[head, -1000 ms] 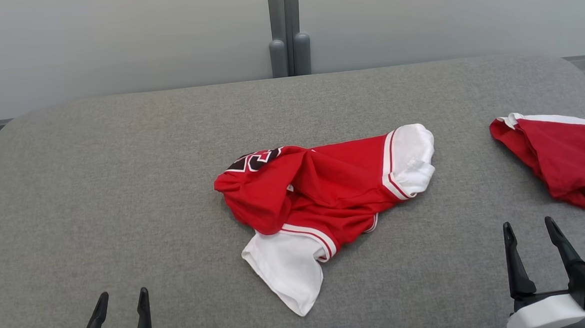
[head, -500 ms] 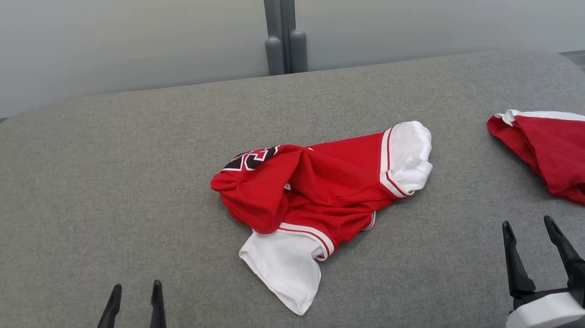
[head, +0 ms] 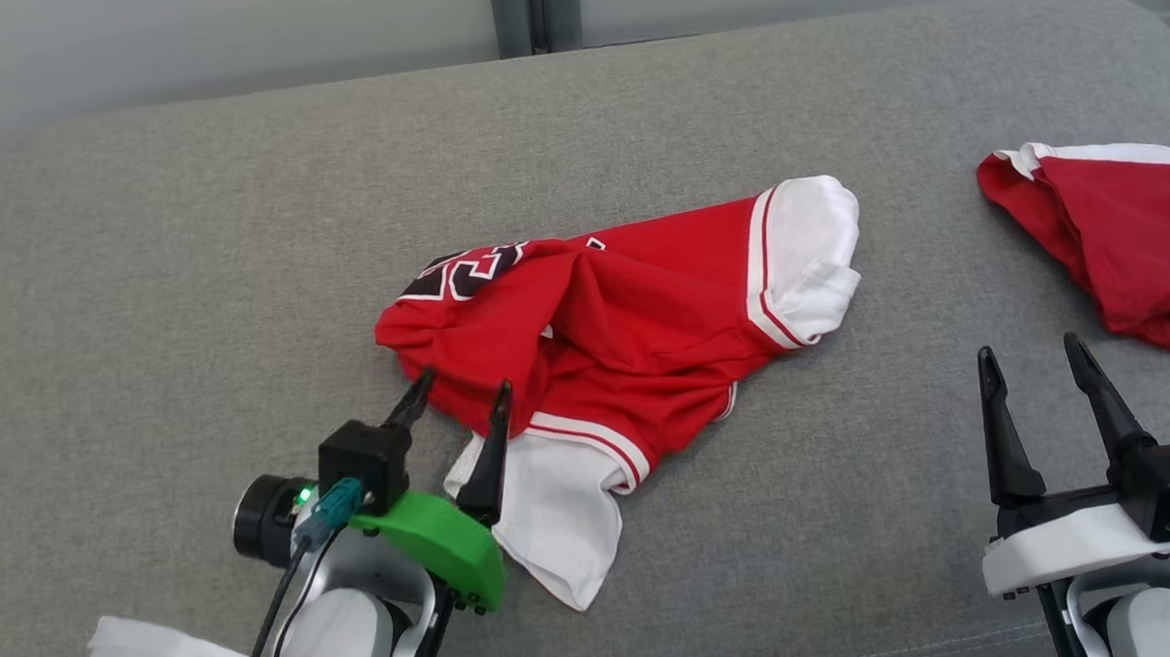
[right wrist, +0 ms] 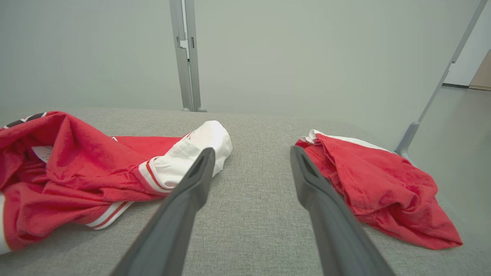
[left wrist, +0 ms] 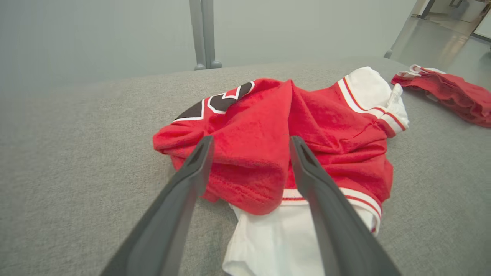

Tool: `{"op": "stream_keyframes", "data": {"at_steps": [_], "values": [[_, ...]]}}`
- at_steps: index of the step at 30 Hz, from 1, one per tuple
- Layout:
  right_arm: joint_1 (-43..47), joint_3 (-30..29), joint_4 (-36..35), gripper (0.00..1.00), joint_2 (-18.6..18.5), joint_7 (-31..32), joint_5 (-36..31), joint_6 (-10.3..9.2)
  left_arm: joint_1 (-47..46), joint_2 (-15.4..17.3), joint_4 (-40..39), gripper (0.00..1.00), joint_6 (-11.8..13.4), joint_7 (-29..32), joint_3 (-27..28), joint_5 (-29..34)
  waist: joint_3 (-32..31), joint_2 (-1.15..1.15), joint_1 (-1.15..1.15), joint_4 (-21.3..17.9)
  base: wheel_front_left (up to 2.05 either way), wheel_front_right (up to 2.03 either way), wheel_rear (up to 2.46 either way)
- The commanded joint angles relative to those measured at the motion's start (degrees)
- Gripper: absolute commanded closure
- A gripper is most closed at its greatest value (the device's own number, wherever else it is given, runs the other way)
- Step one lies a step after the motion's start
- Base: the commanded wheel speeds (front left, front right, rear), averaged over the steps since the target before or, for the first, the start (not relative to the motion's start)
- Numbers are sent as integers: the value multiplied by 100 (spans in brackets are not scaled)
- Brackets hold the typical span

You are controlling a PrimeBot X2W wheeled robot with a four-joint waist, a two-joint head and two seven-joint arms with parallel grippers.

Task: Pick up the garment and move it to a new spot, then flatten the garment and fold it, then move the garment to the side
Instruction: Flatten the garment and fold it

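Spread wide and empty: left fingers [head: 492,444], tips either side of the red fold at 7 o'clock of the crumpled red-and-white jersey [head: 644,315], lying mid grey worktop [head: 140,242]. Equally wide, holding nothing: right fingers [head: 993,427], at 4 o'clock of it. At 3 o'clock, well apart: second red garment [head: 1131,240].

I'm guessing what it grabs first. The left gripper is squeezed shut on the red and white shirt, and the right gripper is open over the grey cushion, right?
No: the left gripper is open, jaws apart at the near edge of the shirt, as the left wrist view shows. The right gripper is open over the grey cushion.
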Motion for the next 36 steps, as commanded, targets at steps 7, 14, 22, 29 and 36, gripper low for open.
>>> {"op": "stream_keyframes", "data": {"at_steps": [7,14,22,29,36], "values": [[-157,-36,23,0,-14,-17,245,-10,-504,146,402,0,153,217,-33,112,403,0,0,-497,0,0,0],[-234,-75,60,0,-14,-18,345,-10,-809,444,949,66,116,478,-19,169,481,0,0,-612,0,0,0],[-243,-68,87,0,-14,-18,427,-11,-1409,988,520,100,-188,1791,-304,-461,445,0,0,-595,0,0,0],[-297,14,175,0,-14,-18,537,-11,-2148,2211,-1249,100,-206,4180,-1108,-2614,402,0,0,-691,0,0,0],[-276,121,288,0,-13,-18,728,-10,-2668,3235,-2885,100,-131,6720,-1014,-5721,356,0,0,-959,0,0,0]]}}
